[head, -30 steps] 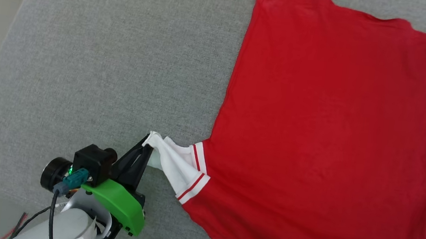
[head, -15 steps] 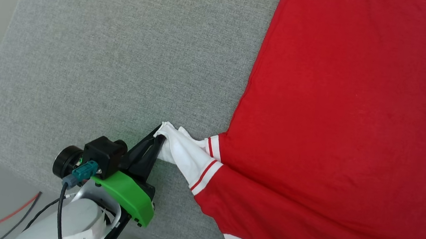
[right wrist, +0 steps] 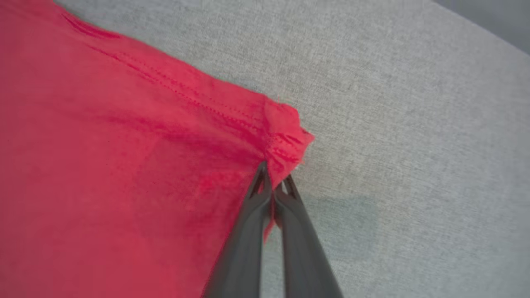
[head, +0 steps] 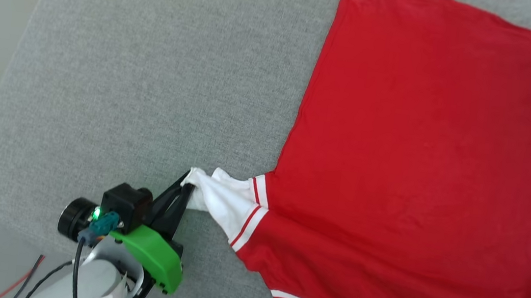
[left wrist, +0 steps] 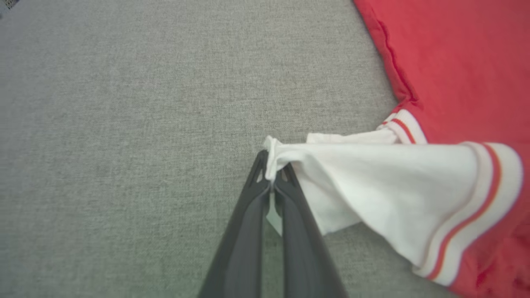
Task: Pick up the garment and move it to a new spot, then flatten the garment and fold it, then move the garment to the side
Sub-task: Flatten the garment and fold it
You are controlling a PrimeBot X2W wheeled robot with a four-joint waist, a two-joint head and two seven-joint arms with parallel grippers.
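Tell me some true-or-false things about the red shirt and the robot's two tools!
1. The left tool is pinching the tip of the white sleeve of the garment. True.
2. The right tool hangs wide open over bare cushion. False: it is shut on a red corner of the garment.
3. The garment lies on a gray cushion. True.
4. The garment is folded into a small neat square. False: it is spread out wide and not yet folded.
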